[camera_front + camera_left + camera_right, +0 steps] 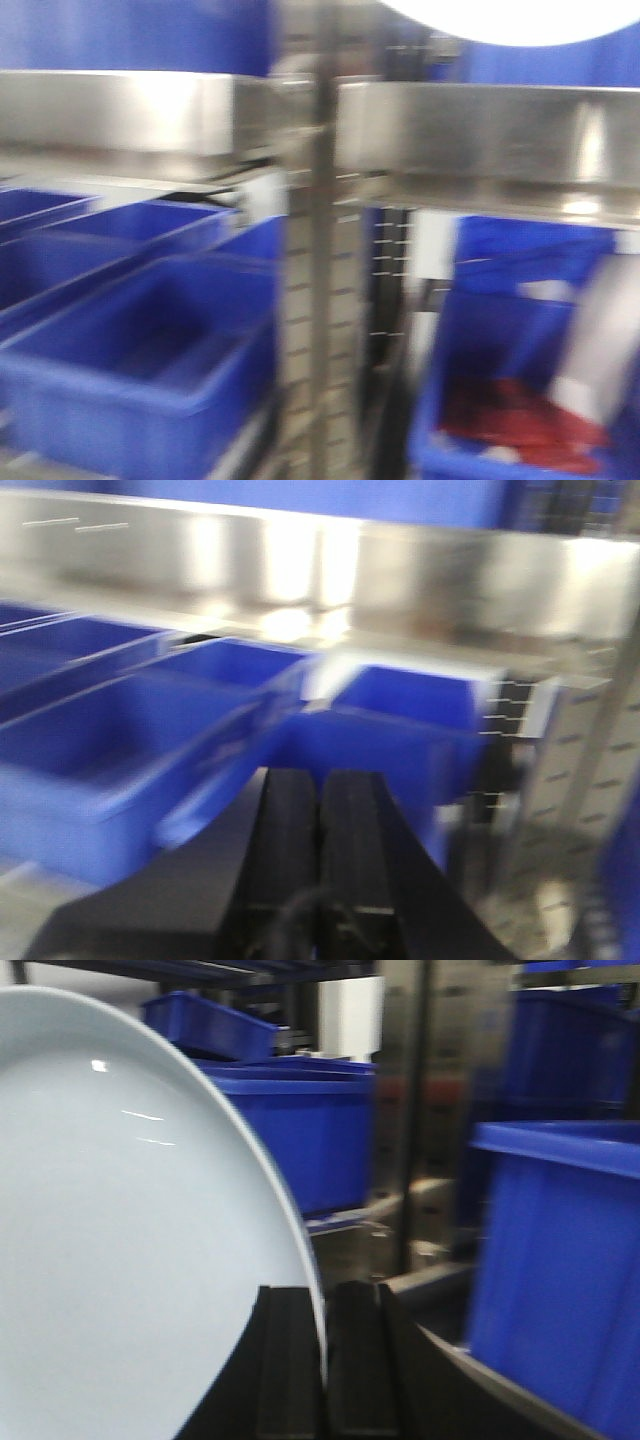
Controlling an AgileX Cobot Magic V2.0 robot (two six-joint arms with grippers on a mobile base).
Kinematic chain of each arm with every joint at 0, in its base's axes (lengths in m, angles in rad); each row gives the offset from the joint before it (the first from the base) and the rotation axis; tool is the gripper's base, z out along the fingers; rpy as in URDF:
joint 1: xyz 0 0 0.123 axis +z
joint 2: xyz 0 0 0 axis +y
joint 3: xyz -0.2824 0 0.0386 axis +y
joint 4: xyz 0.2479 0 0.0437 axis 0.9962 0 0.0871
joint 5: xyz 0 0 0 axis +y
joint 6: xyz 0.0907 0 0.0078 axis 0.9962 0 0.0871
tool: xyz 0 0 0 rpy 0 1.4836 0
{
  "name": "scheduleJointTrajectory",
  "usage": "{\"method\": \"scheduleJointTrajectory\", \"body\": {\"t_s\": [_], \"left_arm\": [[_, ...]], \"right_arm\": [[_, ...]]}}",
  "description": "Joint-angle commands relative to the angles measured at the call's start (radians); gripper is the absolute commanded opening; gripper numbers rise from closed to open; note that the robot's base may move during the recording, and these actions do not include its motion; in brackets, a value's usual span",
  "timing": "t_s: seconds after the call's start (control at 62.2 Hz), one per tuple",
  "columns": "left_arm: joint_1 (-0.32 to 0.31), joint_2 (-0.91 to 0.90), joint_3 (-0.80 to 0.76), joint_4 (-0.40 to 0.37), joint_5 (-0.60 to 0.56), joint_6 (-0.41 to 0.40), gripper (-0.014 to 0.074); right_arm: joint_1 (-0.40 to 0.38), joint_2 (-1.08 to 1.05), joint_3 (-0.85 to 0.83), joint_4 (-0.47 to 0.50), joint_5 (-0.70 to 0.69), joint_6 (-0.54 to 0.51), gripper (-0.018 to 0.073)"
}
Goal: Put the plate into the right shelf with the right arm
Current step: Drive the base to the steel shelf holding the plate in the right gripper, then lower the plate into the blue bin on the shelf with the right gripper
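Note:
The white plate (120,1240) fills the left of the right wrist view, held on edge. My right gripper (322,1305) is shut on the plate's rim, one finger on each side. The plate's lower edge (520,25) also shows at the top of the front view, above the right shelf's steel lip (490,130). Blue bins (290,1130) of the shelf stand behind the plate in the right wrist view. My left gripper (319,790) is shut and empty, facing a blue bin (150,740) under a steel lip (300,570). All views are blurred by motion.
A grey perforated upright (320,260) splits the front view. A blue bin (150,350) sits at lower left and another with red contents (520,420) at lower right. A large blue bin (560,1270) stands close at the right of the right wrist view.

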Motion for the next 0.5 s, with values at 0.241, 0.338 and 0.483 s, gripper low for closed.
{"method": "scheduleJointTrajectory", "body": {"t_s": [0.241, 0.338, 0.483], "left_arm": [[0.003, -0.007, 0.010, -0.006, -0.085, -0.003, -0.0047], [0.003, -0.007, 0.010, -0.006, -0.085, -0.003, -0.0047], [0.003, -0.007, 0.010, -0.006, -0.085, -0.003, -0.0047]], "right_arm": [[-0.002, 0.002, -0.028, -0.008, -0.094, -0.001, 0.0057], [-0.002, 0.002, -0.028, -0.008, -0.094, -0.001, 0.0057], [-0.002, 0.002, -0.028, -0.008, -0.094, -0.001, 0.0057]]}}
